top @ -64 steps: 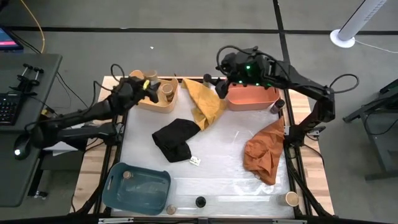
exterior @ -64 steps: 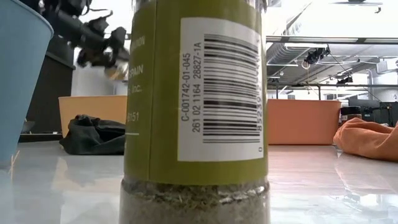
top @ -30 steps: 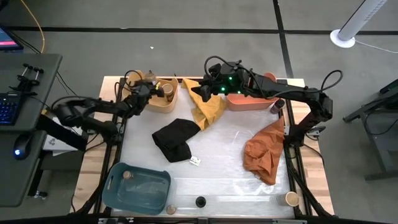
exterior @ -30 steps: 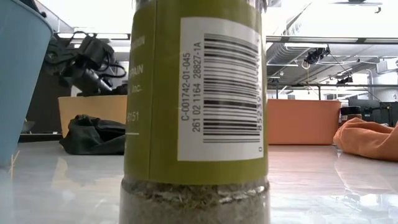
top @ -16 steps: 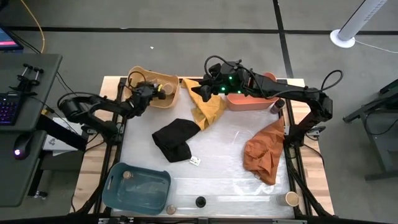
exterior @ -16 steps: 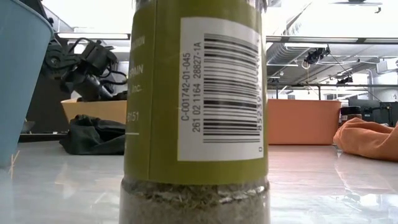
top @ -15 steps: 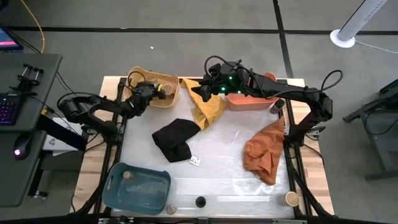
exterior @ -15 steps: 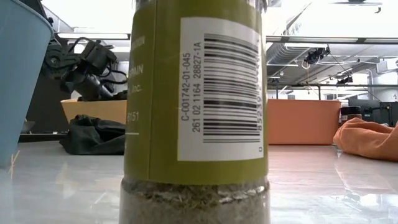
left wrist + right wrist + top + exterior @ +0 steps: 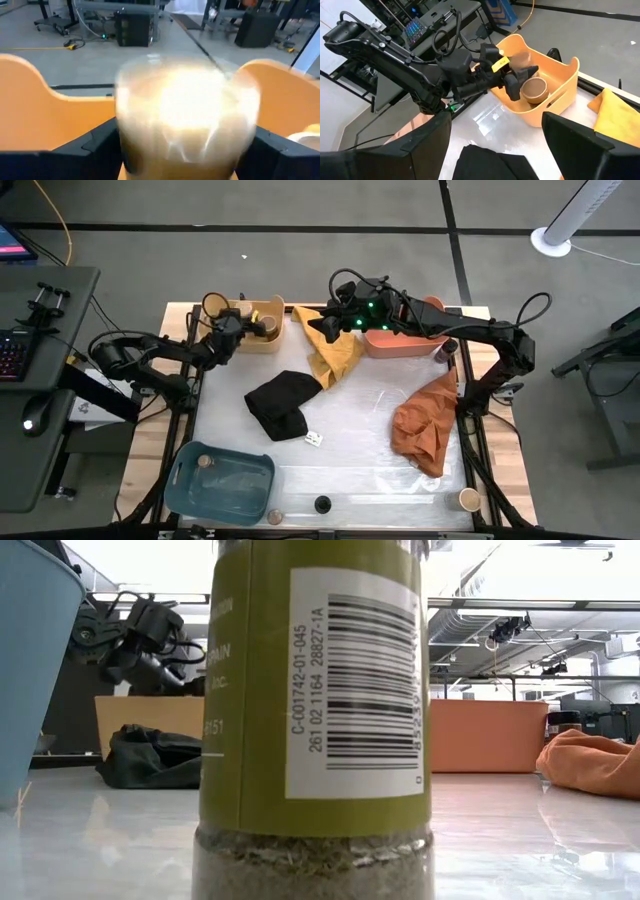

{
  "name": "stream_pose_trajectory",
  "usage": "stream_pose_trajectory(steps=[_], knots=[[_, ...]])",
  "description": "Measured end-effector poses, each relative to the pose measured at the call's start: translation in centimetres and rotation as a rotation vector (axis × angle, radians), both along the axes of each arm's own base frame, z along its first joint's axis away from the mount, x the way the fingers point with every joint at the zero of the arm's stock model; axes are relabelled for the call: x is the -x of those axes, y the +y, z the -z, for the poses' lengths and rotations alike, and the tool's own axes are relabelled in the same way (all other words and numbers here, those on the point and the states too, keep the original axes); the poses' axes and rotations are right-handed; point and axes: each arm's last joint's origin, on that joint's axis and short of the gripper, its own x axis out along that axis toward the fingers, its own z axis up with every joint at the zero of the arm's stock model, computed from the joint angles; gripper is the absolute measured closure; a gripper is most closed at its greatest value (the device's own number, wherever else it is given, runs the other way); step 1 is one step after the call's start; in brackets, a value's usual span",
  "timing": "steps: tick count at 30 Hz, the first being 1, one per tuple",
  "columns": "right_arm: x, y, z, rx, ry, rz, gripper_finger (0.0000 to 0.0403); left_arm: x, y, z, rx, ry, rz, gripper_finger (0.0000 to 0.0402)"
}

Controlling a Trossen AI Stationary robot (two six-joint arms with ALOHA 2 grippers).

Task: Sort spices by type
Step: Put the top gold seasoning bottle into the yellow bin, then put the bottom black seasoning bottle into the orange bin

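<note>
Two dark fingers of the left gripper (image 9: 187,145) flank a blurred, tan-topped spice jar (image 9: 187,115) that sits between them inside the yellow bin (image 9: 40,115), a grip both wrist views show; from above the jar is visible just beyond the gripper (image 9: 237,326), toward the bin's (image 9: 272,343) far wall. One more tan-topped jar (image 9: 534,89) rests in that bin just beside the left claw. Spread wide and empty, the right gripper (image 9: 327,323) hovers over the yellow cloth (image 9: 335,350).
</note>
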Motion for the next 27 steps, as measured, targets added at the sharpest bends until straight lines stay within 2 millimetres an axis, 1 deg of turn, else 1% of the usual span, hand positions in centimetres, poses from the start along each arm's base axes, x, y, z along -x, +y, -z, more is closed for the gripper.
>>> stream_pose_trajectory(steps=[4, 6, 10, 13, 16, 19, 21, 23, 25, 27], knots=[[0.0, 0.0, 0.0, 0.0, -0.003, -0.002, 0.0096, -0.2, 0.1, -0.7, -0.042, -0.006, 0.017, 0.0114], [0.0, 0.0, 0.0, -0.002, -0.004, -0.008, 0.0096, -0.5, 0.3, -1.4, -0.068, 0.001, 0.032, 0.0114], [0.0, 0.0, 0.0, -0.003, -0.005, -0.01, 0.0096, -0.7, 0.4, -2.5, -0.119, 0.057, 0.052, 0.0114], [0.0, 0.0, 0.0, -0.001, -0.004, -0.01, 0.0096, -0.8, 0.6, -3.4, -0.155, 0.067, 0.057, 0.0113], [0.0, 0.0, 0.0, 0.005, -0.003, -0.013, 0.0096, -0.9, 0.7, -4.7, -0.191, 0.04, 0.056, 0.0113], [0.0, 0.0, 0.0, 0.027, 0.003, -0.021, 0.0096, -0.9, 0.5, -6.7, -0.245, -0.032, 0.052, 0.0113], [0.3, -0.2, -0.4, 0.053, 0.003, -0.024, 0.0096, -0.9, 0.0, -8.4, -0.286, -0.086, 0.071, 0.0113], [1.2, -0.3, -1.2, 0.077, -0.012, -0.02, 0.0096, -1.0, -1.1, -10.4, -0.337, -0.157, 0.14, 0.0113], [2.5, -0.5, -2.5, 0.104, -0.033, 0.0, 0.0096, -1.1, -2.5, -12.1, -0.377, -0.218, 0.258, 0.0113], [4.0, -0.7, -3.6, 0.133, -0.038, 0.014, 0.0096, -1.3, -4.0, -13.2, -0.392, -0.276, 0.412, 0.0113]])
